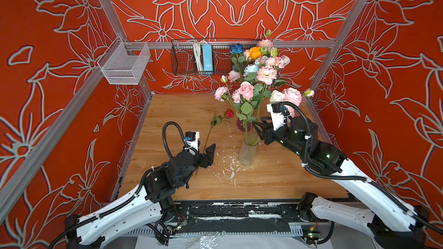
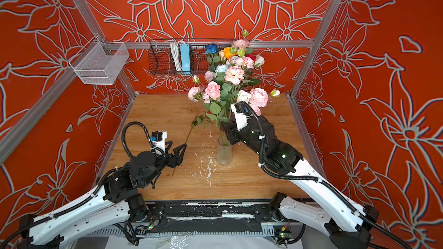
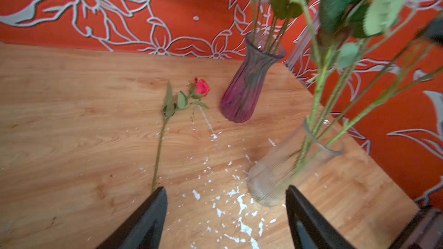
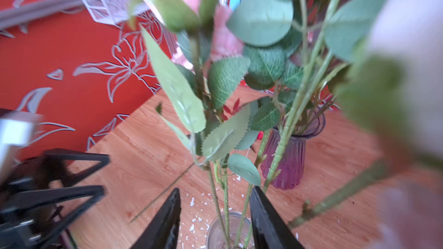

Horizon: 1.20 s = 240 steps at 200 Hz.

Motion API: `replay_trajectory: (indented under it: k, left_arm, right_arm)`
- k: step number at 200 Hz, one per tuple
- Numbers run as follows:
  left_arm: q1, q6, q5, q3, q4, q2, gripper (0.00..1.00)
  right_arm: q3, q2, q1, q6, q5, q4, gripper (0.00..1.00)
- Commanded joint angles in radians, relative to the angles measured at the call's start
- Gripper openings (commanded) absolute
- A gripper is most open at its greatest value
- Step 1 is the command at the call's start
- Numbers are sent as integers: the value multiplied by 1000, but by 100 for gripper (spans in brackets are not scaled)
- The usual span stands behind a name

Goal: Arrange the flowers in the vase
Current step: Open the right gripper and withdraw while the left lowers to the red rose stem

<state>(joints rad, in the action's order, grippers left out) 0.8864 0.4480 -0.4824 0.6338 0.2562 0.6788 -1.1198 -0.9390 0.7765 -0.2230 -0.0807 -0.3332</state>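
Two robot arms reach over a wooden worktop (image 1: 172, 116) walled in by red, flower-patterned panels. In both top views the left arm lies low, stretched forward from the near edge. Its left fingers (image 1: 210, 150) are spread wide, hold nothing and point toward a clear vase (image 1: 248, 153). A single red rose (image 1: 229, 113) lies flat on the worktop, its stem running back under those fingers. The right arm is raised and bent, and its right fingers (image 1: 261, 126) push in among the stems just above the clear vase's mouth. The flowers (image 1: 246, 89), mostly pale pink with white, blue and orange blooms, fan out above the right fingers. A purple vase (image 1: 241, 125) stands just beyond them. A blue power strip (image 1: 207, 58) sits in a black wire basket (image 1: 182, 63) on the back wall; any marking on it is too small to read.

From the left wrist, the left fingers (image 3: 148, 221) stand far apart with only worktop and white flecks (image 3: 242, 206) between them. The red rose (image 3: 169, 110) ends at one fingertip. The clear vase (image 3: 275, 176) stands just beyond the other, and the purple vase (image 3: 247, 85) farther out.

From the right wrist, the right fingers (image 4: 266, 219) are partly spread. Thin green stems stand loose between them, rising from the clear vase (image 4: 220, 233) directly below the tips. Leaves and blurred pink flowers (image 4: 225, 80) crowd the space ahead.
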Motion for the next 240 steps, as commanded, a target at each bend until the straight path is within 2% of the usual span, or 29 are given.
replay_trajectory:
  k: [1,32,75,125,161,191,228,240]
  left_arm:
    - [-60,151,-20,46,187,75,77]
    - [-153,374,100,67,413,175,70]
    - [-155,506,205,11,487,271,63]
    - [-170,517,181,16,499,518,50]
    - [-232,463,252,-46,358,603,43]
    - [-301,395,326,-24,299,711,29]
    - [-311,359,360,6,315,780,9]
    - [-311,353,372,6,324,773,5]
  right_arm:
    - [-32,44,9,-24,49,-46,49]
    - [-24,110,12,-47,116,-93,49]
    - [31,235,12,-83,120,-141,49]
    - [128,397,13,-120,37,-205,49]
    - [210,488,13,-163,-92,-218,49]
    - [256,534,13,-184,-131,-216,49]
    - [276,574,12,-195,-198,-239,48]
    - [284,596,12,-195,-234,-236,48]
